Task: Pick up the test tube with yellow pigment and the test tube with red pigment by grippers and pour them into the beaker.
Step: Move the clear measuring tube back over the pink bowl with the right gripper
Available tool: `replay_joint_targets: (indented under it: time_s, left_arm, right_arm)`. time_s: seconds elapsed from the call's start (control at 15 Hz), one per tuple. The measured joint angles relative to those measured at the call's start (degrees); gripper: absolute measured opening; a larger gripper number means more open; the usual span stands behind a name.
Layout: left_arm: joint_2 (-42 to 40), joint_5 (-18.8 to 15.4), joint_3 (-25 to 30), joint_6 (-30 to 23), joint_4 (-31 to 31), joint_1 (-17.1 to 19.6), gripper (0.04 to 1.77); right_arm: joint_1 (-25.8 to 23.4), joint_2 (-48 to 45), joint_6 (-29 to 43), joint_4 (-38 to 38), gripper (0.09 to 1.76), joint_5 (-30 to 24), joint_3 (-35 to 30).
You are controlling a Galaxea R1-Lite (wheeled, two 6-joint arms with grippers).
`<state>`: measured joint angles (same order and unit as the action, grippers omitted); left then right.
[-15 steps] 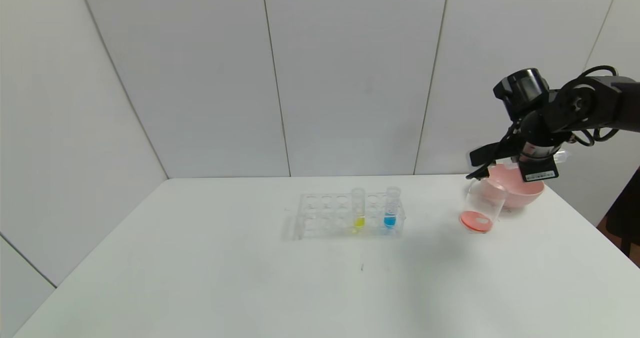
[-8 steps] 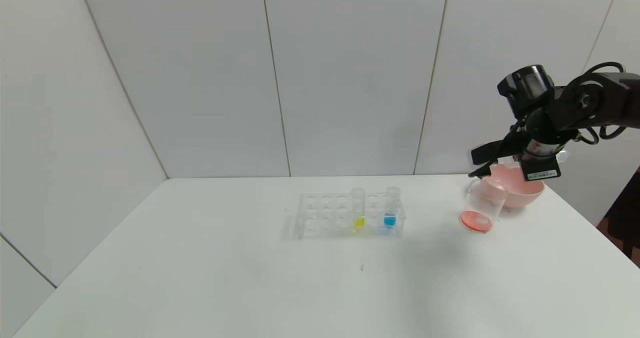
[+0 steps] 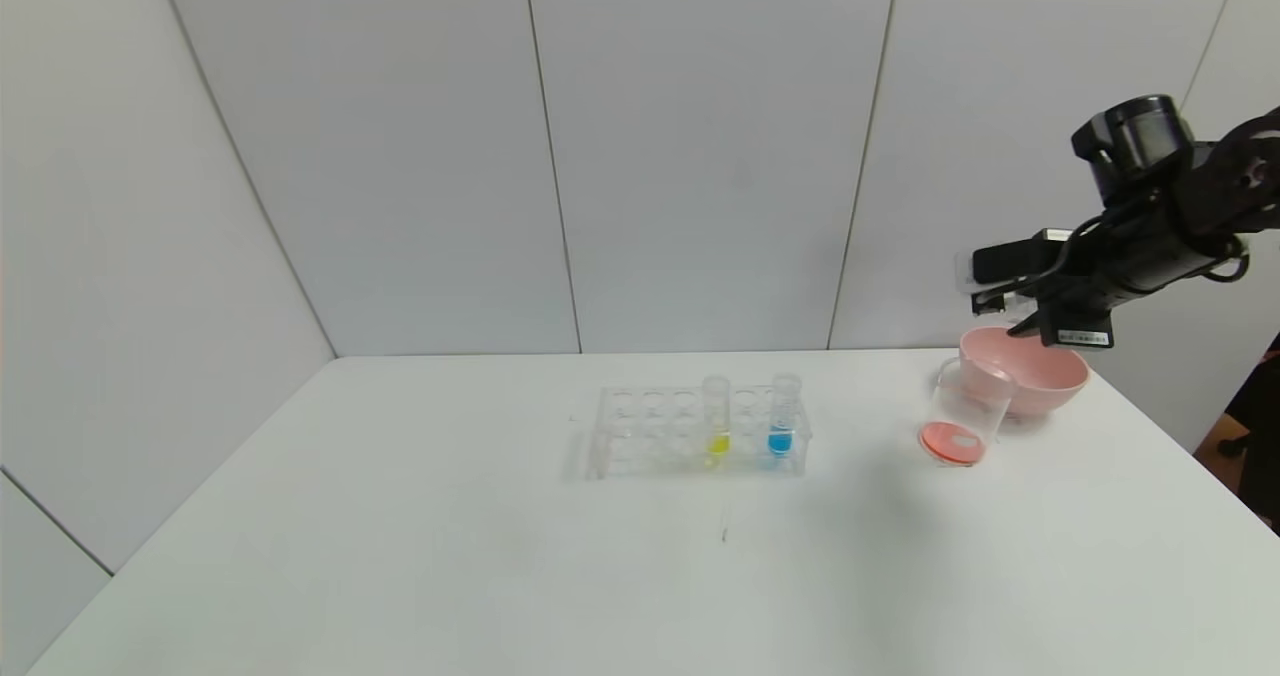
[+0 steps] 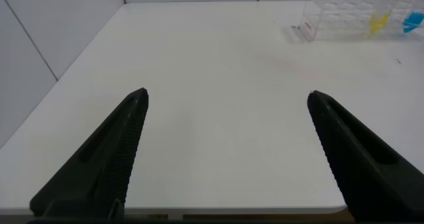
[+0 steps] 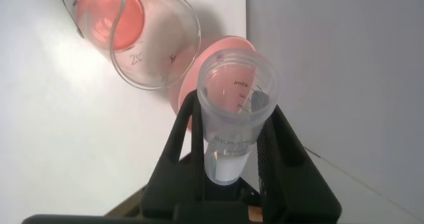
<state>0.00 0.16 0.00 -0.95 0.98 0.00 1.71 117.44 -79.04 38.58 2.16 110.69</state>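
1. The beaker stands near the table's far right corner with a shallow layer of red-orange liquid in its bottom; in the right wrist view its rim and printed marks show, though the marks are too small to read.
2. A pink bowl sits just behind the beaker, touching or almost touching it; its inside is partly visible to the head camera.
3. A clear rack sits near the middle of the table, toward the far edge. The yellow tube stands upright in it with a little yellow liquid at the bottom, and a blue tube stands upright two holes to its right.
4. The right gripper hangs in the air above the bowl, its fingers clamped on a clear tube. That tube looks empty in the wrist view; in the head view it is hard to make out against the wall.
5. The left gripper is well above table height, off the table's near left edge, jaws spread wide with nothing between them.
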Motion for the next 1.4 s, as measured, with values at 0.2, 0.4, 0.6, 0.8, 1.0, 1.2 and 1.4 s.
replay_joint_targets:
  time_s: [0.2, 0.4, 0.6, 0.8, 1.0, 1.2, 1.4]
  left_arm:
    - [0.0, 0.0, 0.0, 0.0, 0.0, 0.0, 1.72]
    - [0.0, 0.0, 0.0, 0.0, 0.0, 0.0, 1.72]
    - [0.0, 0.0, 0.0, 0.0, 0.0, 0.0, 1.72]
    - [0.0, 0.0, 0.0, 0.0, 0.0, 0.0, 1.72]
    - [0.0, -0.02, 0.0, 0.0, 0.0, 0.0, 1.72]
    - [0.0, 0.0, 0.0, 0.0, -0.02, 0.0, 1.72]
    - [0.0, 0.02, 0.0, 0.0, 0.0, 0.0, 1.72]
  right_arm:
    - [-4.51, -2.51, 8.86, 1.57, 0.52, -12.8, -0.27]
    - [-8.86, -4.24, 19.71, 1.76, 0.52, -22.87, -0.46]
    - [-11.3, -5.49, 33.87, 0.8, 0.52, -24.1, -0.28]
    - [-13.63, -6.5, 47.6, -3.52, 0.52, -24.08, -0.38]
    - [-14.71, -6.83, 64.73, -12.09, 0.52, -23.88, -0.57]
    - [-15.7, -6.75, 76.45, -21.15, 0.52, -19.5, -0.55]
    - [-15.84, -6.12, 78.03, -23.76, 0.52, -14.2, -0.6]
